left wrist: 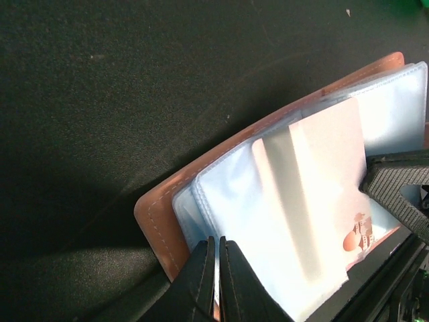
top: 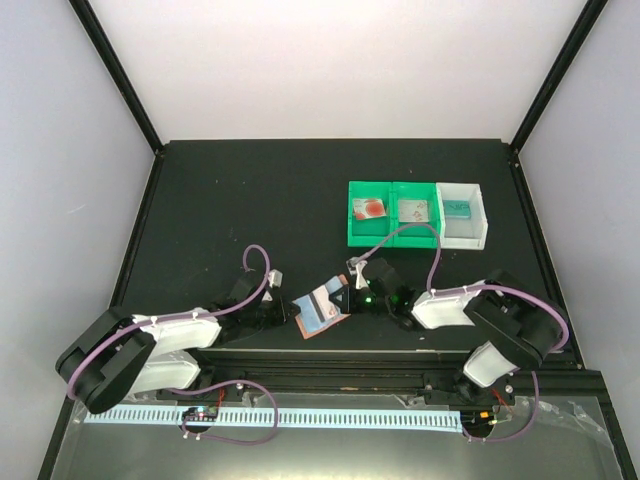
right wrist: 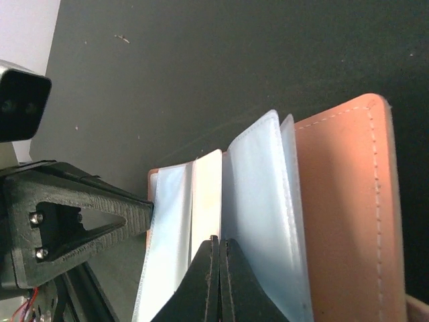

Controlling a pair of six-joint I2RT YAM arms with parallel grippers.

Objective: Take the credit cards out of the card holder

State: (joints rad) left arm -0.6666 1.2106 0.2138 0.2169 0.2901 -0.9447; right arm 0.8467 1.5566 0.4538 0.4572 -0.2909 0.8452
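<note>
1. The left arm lies low along the near edge of the black table and reaches right. The right arm reaches left, so the two claws meet tip to tip near the front centre.
2. The card holder sits between them. It is salmon-pink and open, with its pale blue-grey pockets fanned out.
3. The left gripper is clenched on the edge of one pocket leaf.
4. The right gripper is clenched at the edge of a whitish card with reddish marks, which sticks partway out of a pocket.
5. Further back, a green bin holds a red-marked card in its left compartment. A white bin stands against its right side.
</note>
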